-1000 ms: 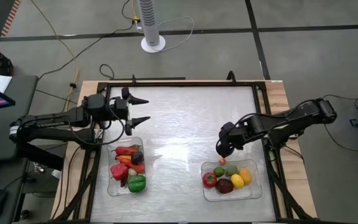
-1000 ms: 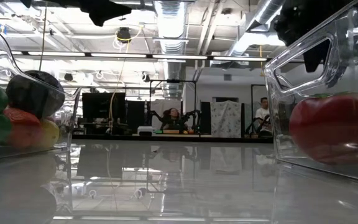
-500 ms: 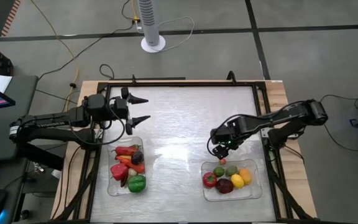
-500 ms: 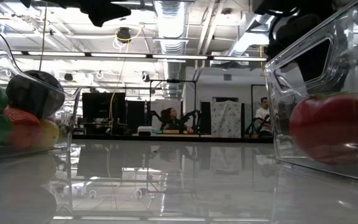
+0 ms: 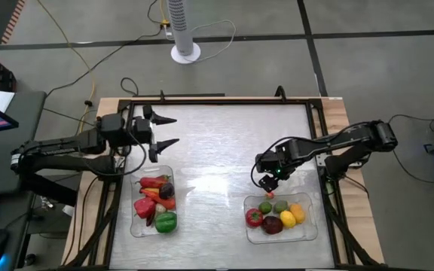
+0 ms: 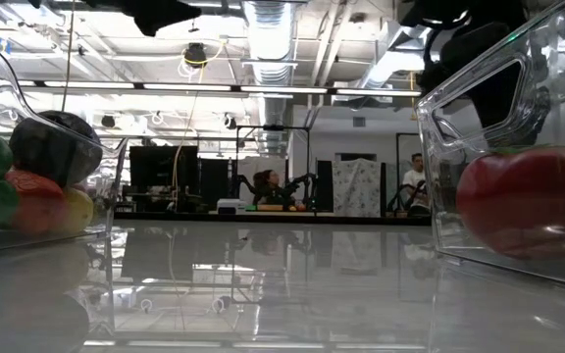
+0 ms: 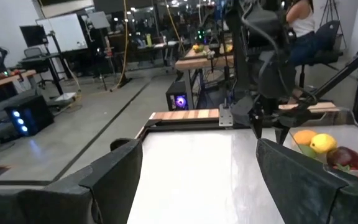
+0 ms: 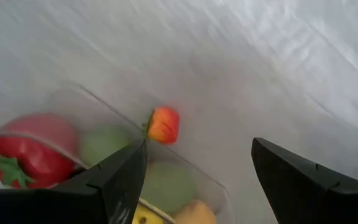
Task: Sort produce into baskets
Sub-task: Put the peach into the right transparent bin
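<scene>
1. Produce fills two clear baskets: peppers in the left basket (image 5: 154,202), round fruits in the right basket (image 5: 280,218).
2. Small orange-red fruit (image 8: 164,125) sits at the right basket's rim.
3. Right gripper (image 5: 268,181) hovers above this fruit, jaws wide, empty.
4. Left gripper (image 5: 166,131) is partly open beyond the left basket, holding nothing.

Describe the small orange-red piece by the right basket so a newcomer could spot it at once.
Start at the right basket, the clear tray near the table's right edge, below the open right gripper. Look at its far rim, on the side toward that gripper. The small orange-red piece sits right at that rim, much smaller than the tomato and green fruits beside it.
</scene>
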Tool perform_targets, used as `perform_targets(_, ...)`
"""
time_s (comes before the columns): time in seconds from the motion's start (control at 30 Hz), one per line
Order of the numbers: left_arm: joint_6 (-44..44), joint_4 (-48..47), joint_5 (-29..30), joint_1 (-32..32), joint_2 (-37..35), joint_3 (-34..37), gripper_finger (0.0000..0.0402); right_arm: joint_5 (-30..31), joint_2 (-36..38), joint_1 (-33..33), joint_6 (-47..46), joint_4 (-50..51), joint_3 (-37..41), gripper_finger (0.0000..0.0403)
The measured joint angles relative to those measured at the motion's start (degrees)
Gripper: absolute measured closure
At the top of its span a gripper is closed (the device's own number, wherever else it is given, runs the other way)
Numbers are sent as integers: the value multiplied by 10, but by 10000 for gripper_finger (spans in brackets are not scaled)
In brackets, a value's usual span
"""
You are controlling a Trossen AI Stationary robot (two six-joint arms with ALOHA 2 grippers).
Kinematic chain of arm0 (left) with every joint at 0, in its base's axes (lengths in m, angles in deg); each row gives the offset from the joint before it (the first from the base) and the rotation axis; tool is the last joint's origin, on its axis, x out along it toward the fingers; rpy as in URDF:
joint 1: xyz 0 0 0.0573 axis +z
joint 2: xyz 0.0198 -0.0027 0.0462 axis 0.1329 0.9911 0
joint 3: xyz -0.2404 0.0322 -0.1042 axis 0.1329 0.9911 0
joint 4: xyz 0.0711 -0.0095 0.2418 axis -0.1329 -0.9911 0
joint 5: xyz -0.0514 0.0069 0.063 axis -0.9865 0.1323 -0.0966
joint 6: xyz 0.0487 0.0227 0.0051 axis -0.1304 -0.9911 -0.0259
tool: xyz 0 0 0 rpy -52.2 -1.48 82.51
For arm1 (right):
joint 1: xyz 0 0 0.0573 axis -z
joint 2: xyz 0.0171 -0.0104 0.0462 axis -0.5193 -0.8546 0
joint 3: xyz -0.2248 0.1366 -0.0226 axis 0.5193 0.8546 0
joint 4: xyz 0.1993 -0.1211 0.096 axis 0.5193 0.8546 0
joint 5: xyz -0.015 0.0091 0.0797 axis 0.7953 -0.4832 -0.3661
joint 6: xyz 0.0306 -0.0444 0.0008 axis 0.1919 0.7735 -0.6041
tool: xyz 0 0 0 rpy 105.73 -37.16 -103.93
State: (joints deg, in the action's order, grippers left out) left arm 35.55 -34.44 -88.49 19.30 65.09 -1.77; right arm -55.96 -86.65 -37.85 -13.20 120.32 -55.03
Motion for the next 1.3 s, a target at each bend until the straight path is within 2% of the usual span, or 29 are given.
perform_targets(0.13,4,-12,0,0,-29,0,100,-10,0,0,6,18,0,85)
perform_targets(0.4,12,-20,-13,-2,-47,0,100,-27,0,0,-56,22,0,85)
perform_targets(0.53,2,18,-16,-1,-47,0,100,-27,0,0,-57,20,0,85)
perform_targets(0.7,-33,120,-78,-2,-68,0,100,-7,0,0,-48,-2,0,85)
perform_targets(0.8,-49,152,-124,-2,-89,0,100,-1,0,0,-77,-18,0,85)
perform_targets(0.97,-82,113,-181,-2,-129,0,100,-2,0,0,-148,-19,0,86)
perform_targets(1.13,-121,88,-178,-2,-144,0,100,-10,0,3,-193,-16,0,97)
perform_targets(1.3,-158,95,-176,-2,-122,0,100,-16,0,0,-232,-17,0,106)
